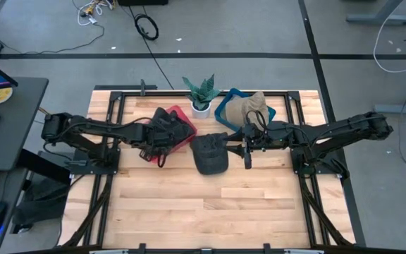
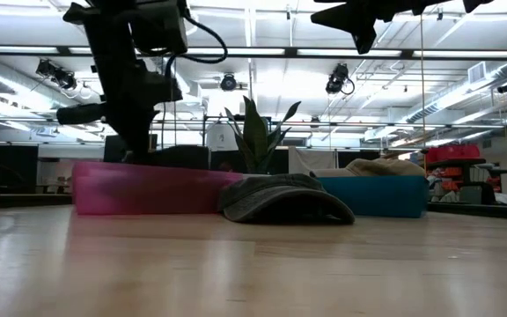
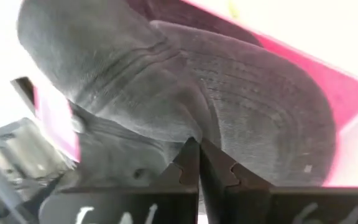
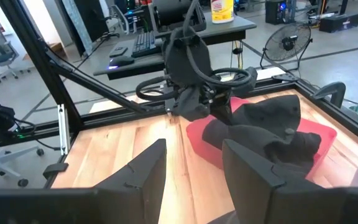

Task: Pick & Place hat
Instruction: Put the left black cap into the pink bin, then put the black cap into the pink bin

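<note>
A dark grey cap lies crown up on the table's middle, also visible in the low view. More dark caps are piled in a pink bin. My left gripper reaches down into that bin and is shut against a dark cap. My right gripper hangs open above the table just right of the lying cap, well above it in the low view. Its fingers point toward the pink bin. My left gripper comes from above into the pink bin, fingertips together on the dark cap where its brim meets the crown. Whether cloth is between the fingertips I cannot tell. The cap rests in the bin on other caps.
A blue bin holding a tan hat stands at the far edge, right of a potted plant. The pink bin sits left of the plant. Bare wood fills the near half of the table.
</note>
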